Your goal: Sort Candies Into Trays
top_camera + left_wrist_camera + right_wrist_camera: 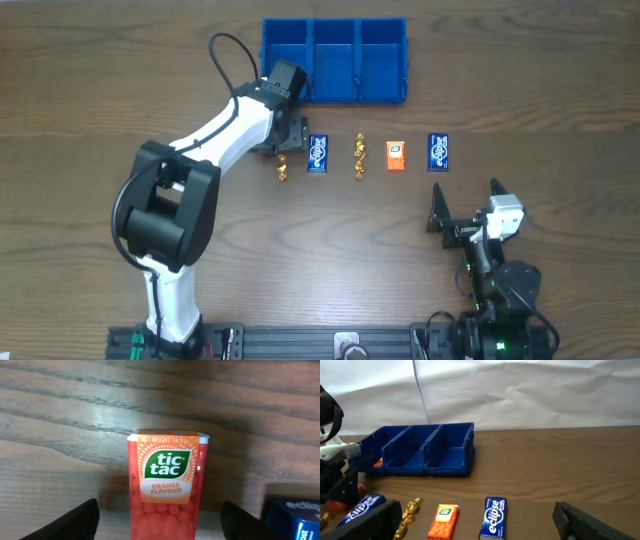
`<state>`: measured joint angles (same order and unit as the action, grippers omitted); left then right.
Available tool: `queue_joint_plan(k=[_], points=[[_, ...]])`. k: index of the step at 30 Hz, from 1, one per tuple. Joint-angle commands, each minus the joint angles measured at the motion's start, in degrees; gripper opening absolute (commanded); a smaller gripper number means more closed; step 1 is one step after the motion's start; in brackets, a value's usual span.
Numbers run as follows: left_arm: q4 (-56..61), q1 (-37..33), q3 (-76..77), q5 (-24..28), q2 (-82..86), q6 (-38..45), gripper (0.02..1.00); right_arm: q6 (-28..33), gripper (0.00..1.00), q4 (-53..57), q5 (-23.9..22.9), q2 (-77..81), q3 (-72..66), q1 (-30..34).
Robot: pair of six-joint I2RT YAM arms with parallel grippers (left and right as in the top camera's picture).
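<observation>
Toward the surface's (pixel 100 60) far edge, our left gripper (pixel 285 138) stands wide astride an orange mint box (pixel 167 485).
Beside it: blue pack (pixel 319 153), gold candies (pixel 283 168); right gripper (pixel 467 202) gapes toward the front right corner; in the blue tray (pixel 335 98), middle and right bays lie bare.

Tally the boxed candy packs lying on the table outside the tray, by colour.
Blue packs: 2
Orange boxes: 2
Total: 4
</observation>
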<state>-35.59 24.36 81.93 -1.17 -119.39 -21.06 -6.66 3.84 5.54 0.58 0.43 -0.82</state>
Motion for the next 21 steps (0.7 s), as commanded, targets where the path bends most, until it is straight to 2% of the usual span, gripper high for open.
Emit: queue_joint_plan(k=[1,6,13,17,21], points=[[0.2,-0.3,1.2,0.8,-1.3,0.5,0.625,0.8,0.998,0.5,-0.3,-0.4,0.0,0.4],[0.7,-0.3,1.2,0.9,-1.3,0.5,0.448,0.7,0.998,0.5,-0.3,-0.4,0.0,0.4],[1.6,-0.3,1.2,1.2,-1.2,0.5,0.310,0.8,0.998,0.5,-0.3,-0.4,0.0,0.4],[0.2,-0.2,2.3,1.2,-0.5,0.5,0.253,0.8,0.998,0.5,-0.3,-0.4,0.0,0.4],[-3.7,1.1,5.7,0.4,4.0,0.2,0.255,0.8,0.998,0.5,-0.3,-0.4,0.0,0.4]])
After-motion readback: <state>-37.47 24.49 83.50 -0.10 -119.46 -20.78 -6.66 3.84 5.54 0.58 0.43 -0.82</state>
